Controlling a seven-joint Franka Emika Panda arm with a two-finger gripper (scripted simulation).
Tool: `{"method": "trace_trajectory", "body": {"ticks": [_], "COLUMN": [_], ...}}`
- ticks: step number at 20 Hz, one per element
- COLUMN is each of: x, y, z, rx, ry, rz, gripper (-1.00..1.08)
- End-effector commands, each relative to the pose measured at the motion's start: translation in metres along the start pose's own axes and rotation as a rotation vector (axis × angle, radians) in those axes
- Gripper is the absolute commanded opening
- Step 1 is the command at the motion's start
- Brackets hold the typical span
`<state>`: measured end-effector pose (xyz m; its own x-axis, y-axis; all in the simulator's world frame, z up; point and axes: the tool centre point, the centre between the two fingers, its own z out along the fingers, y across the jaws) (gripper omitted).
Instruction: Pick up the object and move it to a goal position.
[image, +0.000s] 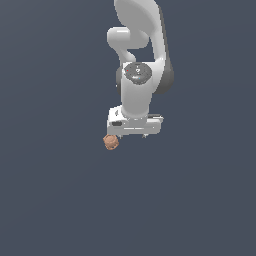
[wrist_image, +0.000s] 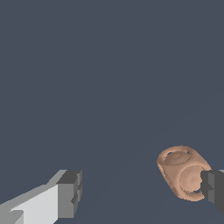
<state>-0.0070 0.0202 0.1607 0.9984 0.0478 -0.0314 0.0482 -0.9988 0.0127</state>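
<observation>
From here I see the arm (image: 142, 50) reaching down with its fingers (wrist_image: 139, 192) spread wide — one dark pad (wrist_image: 70, 192) on one side, the other pad (wrist_image: 214, 189) far across the gap. The object (image: 111, 142), a small lumpy brown-orange ball, sits just under the corner of the white hand on the exterior view's left. In the wrist view the ball sits just beside the second pad, on its inner side — I cannot tell whether they touch. It is not pinched; the first pad is well apart from it. Everything around the ball is plain dark grey-blue
</observation>
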Motion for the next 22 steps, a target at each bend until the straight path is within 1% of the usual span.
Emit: {"method": "trace_trajectory", "body": {"ticks": [1, 4, 8, 11, 15, 22], "x": [0.0, 0.0, -0.001, -0.001, -0.002, -0.006], "y": [0.0, 0.006, 0.026, 0.031, 0.03, 0.039], "z": [0.0, -0.001, -0.006, -0.008, -0.006, 0.002], "rx": [0.0, 0.0, 0.001, 0.002, 0.001, 0.002], "ry": [0.0, 0.003, 0.012, 0.014, 0.013, 0.015], "rz": [0.0, 0.016, 0.071, 0.087, 0.076, 0.023], "gripper": [1.0, 1.0, 1.0, 1.0, 1.0, 1.0]}}
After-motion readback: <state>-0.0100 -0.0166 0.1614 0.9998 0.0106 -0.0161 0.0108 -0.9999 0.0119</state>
